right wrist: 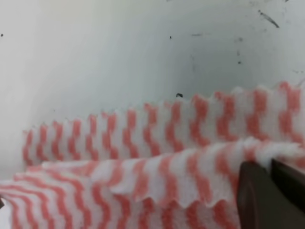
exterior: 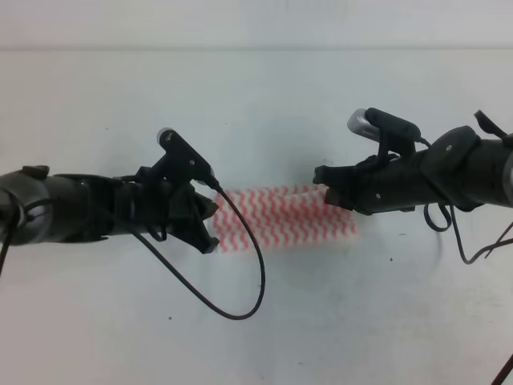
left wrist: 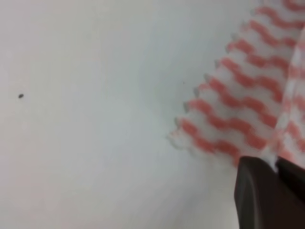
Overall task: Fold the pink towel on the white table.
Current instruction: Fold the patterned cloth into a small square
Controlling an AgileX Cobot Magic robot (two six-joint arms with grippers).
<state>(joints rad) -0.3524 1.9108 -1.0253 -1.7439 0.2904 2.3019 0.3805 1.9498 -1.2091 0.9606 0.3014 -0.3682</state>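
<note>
Dark fingertips (left wrist: 267, 195) fill the 5 o'clock corner of my left wrist view, cut off by the frame edge, w/ a pinch of the pink towel (left wrist: 238, 114) coming up through the slit between them. So my left end effector (exterior: 210, 231) is clamped tight on the towel's left end. Same story on the right wrist cam: fingertips (right wrist: 271, 195) at 5 o'clock, only partly in frame, a raised fold of cloth caught between them. My right end effector (exterior: 327, 186) is closed on the towel's right end, toward its far edge.

From the high cam the towel lies near the middle of the white worktop (exterior: 256, 104) as a narrow strip running 9 to 3 o'clock between both end effectors. Both its ends are partly hidden under my arms, but the lower right corner can be made out. Right wrist view shows approx. two or three stacked layers, one wavy edge lifted over the lower ones; exact layer count unclear, blurry. A black cable (exterior: 248, 265) loops off my left arm toward 6 o'clock, over the bare worktop. Few dark specks on the surface.
</note>
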